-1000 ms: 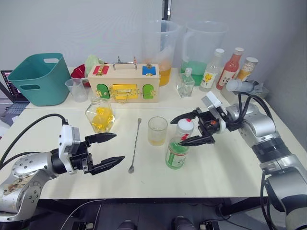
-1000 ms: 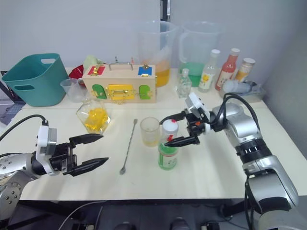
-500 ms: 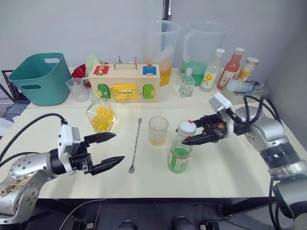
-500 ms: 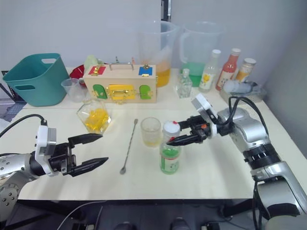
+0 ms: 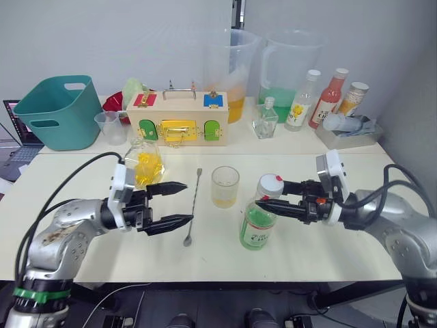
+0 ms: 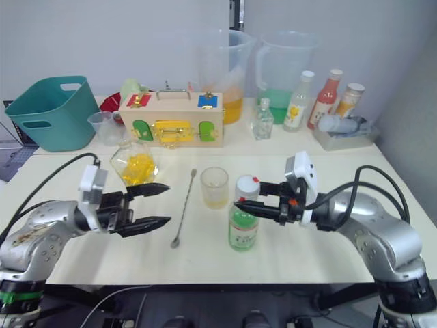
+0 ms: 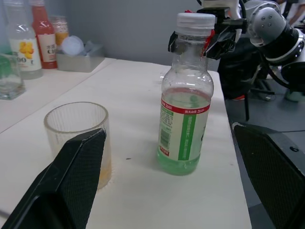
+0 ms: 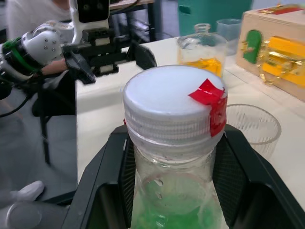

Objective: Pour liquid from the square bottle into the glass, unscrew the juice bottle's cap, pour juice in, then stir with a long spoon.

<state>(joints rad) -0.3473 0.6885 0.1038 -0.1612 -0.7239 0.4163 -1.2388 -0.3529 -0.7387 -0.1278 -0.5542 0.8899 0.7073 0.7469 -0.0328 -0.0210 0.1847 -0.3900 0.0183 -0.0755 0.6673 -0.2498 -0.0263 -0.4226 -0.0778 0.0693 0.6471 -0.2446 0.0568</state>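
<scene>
The juice bottle (image 5: 257, 222) stands right of centre, pale green juice in its lower part, and its white cap (image 5: 270, 184) with a red mark is on. My right gripper (image 5: 270, 193) reaches in from the right, shut on the neck just under the cap (image 8: 174, 102). The glass (image 5: 224, 186) stands just left of the bottle with a little yellow liquid at the bottom. The long spoon (image 5: 192, 207) lies flat left of the glass. The square bottle (image 5: 144, 166) sits further left, holding yellow liquid. My left gripper (image 5: 189, 201) hovers open beside the spoon, level with the glass (image 7: 78, 133).
Along the back stand a teal bin (image 5: 58, 109), a small beaker (image 5: 109, 127), a wooden latch box (image 5: 176, 120), two large pitchers (image 5: 230, 68), a small stoppered bottle (image 5: 265, 119), a yellow-labelled bottle (image 5: 301, 101), a red bottle (image 5: 328, 98) and a grey tray (image 5: 345, 133).
My right arm dropped and swung right, its fingers staying at the bottle's top. The bottle shifted slightly right. My left gripper moved right, close to the spoon, still open.
</scene>
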